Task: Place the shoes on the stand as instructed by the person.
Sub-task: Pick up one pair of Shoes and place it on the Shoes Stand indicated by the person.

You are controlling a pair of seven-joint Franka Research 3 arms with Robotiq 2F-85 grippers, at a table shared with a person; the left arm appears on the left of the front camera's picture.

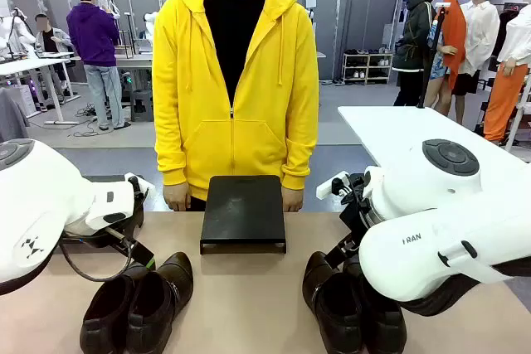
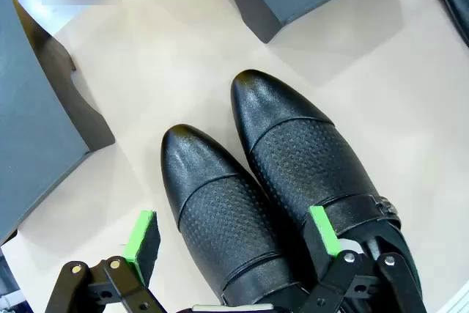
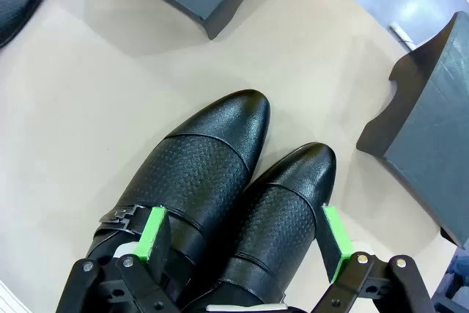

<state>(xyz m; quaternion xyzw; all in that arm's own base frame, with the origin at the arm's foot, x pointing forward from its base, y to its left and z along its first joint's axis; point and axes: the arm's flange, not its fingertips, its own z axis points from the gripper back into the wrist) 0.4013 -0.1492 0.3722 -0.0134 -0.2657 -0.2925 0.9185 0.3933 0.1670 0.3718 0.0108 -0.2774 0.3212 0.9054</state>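
Judging from how things lie now, the trouble can come from several sides. The tabletop under both jaws looks smooth, so a shoe that is pushed and not pinched may slide away. The person stands beyond the jaws, hands resting at the far edge, with no pointing that I can see; choosing a place now may go against the instruction. The stand lies ahead of the jaws, between the two arms, and its top gives not much room, so a shoe put down carelessly may hang over the edge. The left pair of shoes is directly under the left jaws, which are open and hold nothing: one green pad is outside one shoe, the other is over the buckle strap of the neighbour. The right jaws, also open and holding nothing, stand the same way over the right pair of shoes. As the shoes of each pair touch, closing may catch the strap or drag both.
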